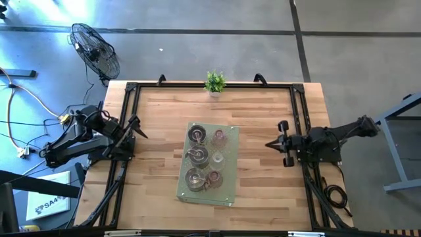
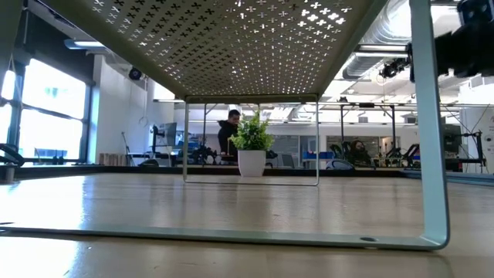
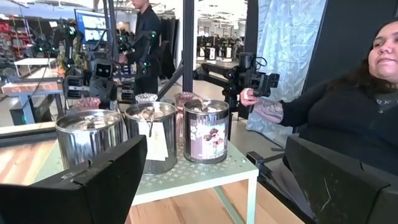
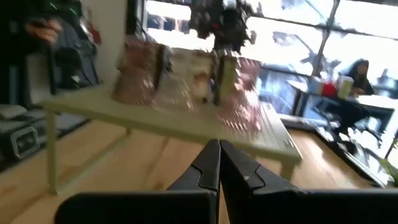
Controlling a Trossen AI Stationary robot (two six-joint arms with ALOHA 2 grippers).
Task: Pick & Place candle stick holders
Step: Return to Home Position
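Three shiny silver holders [image 1: 197,155] stand in a row on a pale green perforated stand [image 1: 229,191] at the table's middle. Three pink or clear glass cups [image 1: 218,158] stand in a row beside them, on the side toward the table's right. In the left wrist view the silver holders [image 3: 152,130] stand in front and the glass cups [image 3: 185,98] behind. My left gripper [image 1: 135,125] is open and empty, left of the stand. My right gripper [image 1: 271,143] is shut and empty, right of the stand, with the glass cups [image 4: 239,87] ahead of it.
A small green potted plant [image 1: 214,81] stands at the table's far edge. Black frame rails [image 1: 299,112] run along the table's left, right and far sides. A seated person [image 3: 367,93] is beyond the table's near side. The low view looks under the stand [image 2: 428,116].
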